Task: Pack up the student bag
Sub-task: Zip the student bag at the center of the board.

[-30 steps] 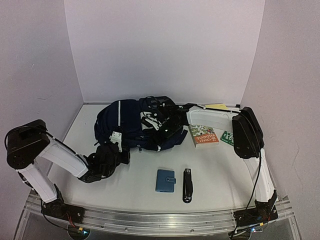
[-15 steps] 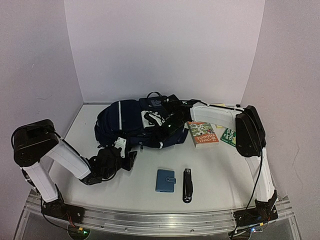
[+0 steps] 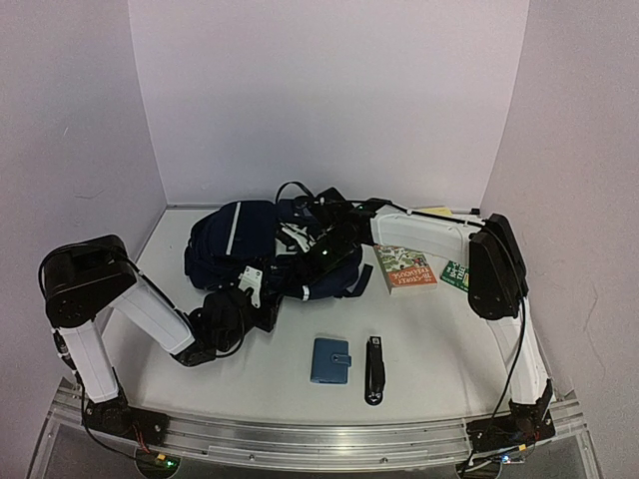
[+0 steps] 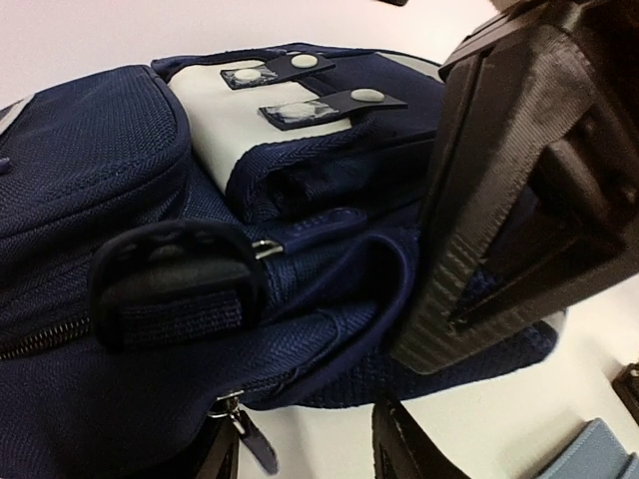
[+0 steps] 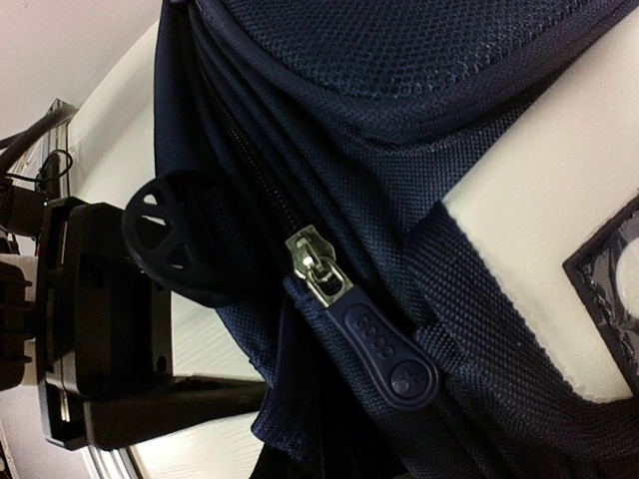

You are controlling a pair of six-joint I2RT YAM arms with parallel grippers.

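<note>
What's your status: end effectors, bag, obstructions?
Left end effector open beside student bag. Right end effector shut against bag. No obstruction seen; wallet unpacked.

A white surface [image 3: 439, 339] sits inside a three-sided booth of plain, pale lilac walls: a back wall [image 3: 329, 100], a left wall [image 3: 70, 130] and a right wall [image 3: 579, 150]. A silver metal rail [image 3: 329, 434] runs along the near edge. Light is soft and even, perhaps from overhead; shadows are faint.
</note>
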